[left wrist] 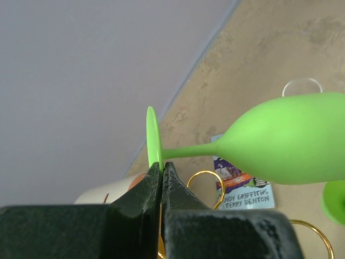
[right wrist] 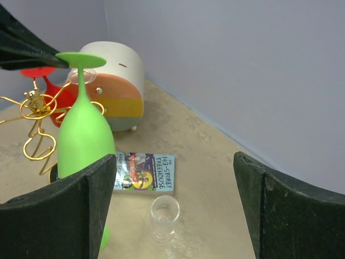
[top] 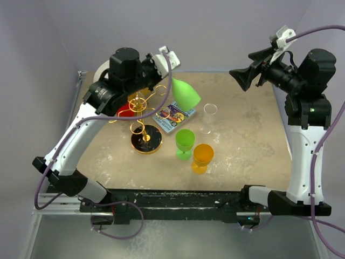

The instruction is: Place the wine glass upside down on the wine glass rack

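While the left end effector (left wrist: pixel 161 171) was clamped shut on the edge of its flat foot, the green wine glass (top: pixel 186 93) hung in the air with its foot on top and its bowl pointing down. It was just to the right of the gold wine glass rack (top: pixel 141 116), level with the upper ring-ended arms. As far as the views showed, its stem was not in any ring.

The right end effector (right wrist: pixel 175 156) was raised above the far right of the desk (top: pixel 242 140), its jaws spread wide and holding nothing.

A smaller green glass (top: pixel 185 141), an orange glass (top: pixel 202 155) and a small clear glass (top: pixel 210 109) stood on the desk beside a book (top: pixel 173 115).

The lifting and turning over looked done. What seemed left was to slide the stem into a ring so the foot rested on the wire, then let go.
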Available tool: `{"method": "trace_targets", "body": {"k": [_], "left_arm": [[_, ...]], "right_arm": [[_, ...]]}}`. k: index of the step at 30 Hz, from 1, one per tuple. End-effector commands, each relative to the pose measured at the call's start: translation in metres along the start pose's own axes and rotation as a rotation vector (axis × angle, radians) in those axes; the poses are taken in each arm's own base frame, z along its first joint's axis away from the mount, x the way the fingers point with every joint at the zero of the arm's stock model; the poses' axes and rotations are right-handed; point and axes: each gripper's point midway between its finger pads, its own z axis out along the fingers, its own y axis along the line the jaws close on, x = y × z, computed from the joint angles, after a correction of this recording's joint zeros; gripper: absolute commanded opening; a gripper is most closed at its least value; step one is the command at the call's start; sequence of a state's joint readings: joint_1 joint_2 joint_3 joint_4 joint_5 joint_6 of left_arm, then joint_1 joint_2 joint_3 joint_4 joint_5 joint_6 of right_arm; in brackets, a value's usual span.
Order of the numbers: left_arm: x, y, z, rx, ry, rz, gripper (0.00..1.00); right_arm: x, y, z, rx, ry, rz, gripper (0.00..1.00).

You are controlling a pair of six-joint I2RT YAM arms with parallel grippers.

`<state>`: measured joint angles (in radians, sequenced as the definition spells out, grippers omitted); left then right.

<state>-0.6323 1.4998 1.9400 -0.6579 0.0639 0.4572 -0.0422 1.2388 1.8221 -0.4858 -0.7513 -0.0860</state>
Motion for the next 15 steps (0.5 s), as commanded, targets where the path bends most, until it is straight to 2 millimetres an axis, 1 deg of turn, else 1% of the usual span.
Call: {"method": "trace_targets", "body": {"k": [1,7,9,15], "left_arm": [[0.006,-0.004,0.011,-0.044,0.065,0.250,0.00],[0.022,-0.030,0.025,-0.017,0.152,0.472,0.00],[0.025,-0.035,0.028,-0.022,0.178,0.538,0.00],[0.033,-0.049,0.029,0.009,0.214,0.621,0.00]], "right_arm": [[-0.013,-0.005,-0.004,0.032,-0.051,-0.005,0.92],[-0.006,-0.009,-0.004,0.030,-0.048,0.016,0.93],[-0.003,-0.011,-0.004,0.034,-0.047,0.025,0.94],[0.006,-0.018,-0.003,0.045,-0.039,0.047,0.94]]}}
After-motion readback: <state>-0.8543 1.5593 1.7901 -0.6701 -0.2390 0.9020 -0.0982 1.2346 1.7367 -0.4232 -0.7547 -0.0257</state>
